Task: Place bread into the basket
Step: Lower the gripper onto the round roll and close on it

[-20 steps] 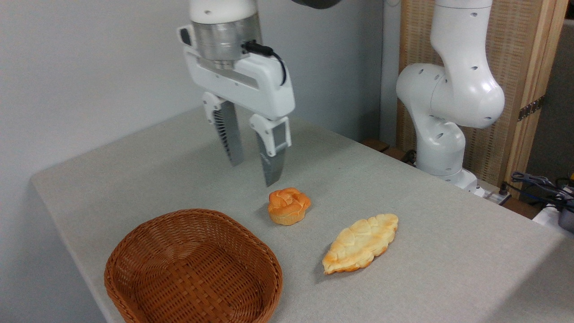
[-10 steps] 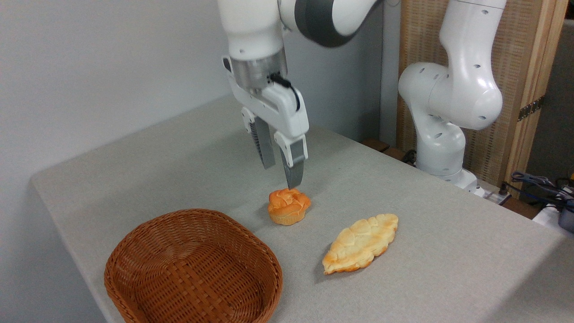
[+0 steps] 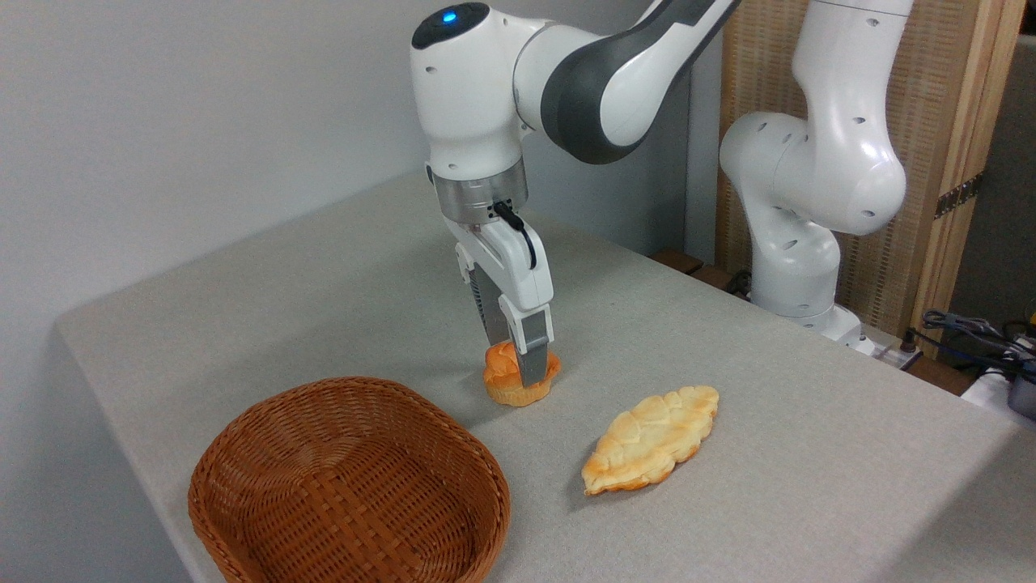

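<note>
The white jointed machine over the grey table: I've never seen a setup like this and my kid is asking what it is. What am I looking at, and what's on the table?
It is a robot arm ending in a two-finger gripper, seen by one fixed camera looking down at the grey cloth-covered table. The fingers reach down on either side of a small round orange-golden bun that sits on the table; whether they have pinched it yet is hard to tell. To the front left lies an empty brown woven wicker basket. To the right of the bun lies a flat pale-yellow leaf-shaped pastry, untouched.
</note>
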You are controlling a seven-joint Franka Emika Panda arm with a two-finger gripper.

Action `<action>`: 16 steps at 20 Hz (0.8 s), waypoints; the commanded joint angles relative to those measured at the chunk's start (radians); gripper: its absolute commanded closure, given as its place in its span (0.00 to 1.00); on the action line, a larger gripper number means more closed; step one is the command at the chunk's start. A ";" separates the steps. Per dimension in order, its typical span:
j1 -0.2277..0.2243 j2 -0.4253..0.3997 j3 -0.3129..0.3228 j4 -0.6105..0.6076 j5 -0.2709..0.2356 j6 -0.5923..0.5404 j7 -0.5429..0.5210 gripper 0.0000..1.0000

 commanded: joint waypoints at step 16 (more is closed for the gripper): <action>-0.011 0.036 0.009 -0.002 0.010 0.015 0.026 0.57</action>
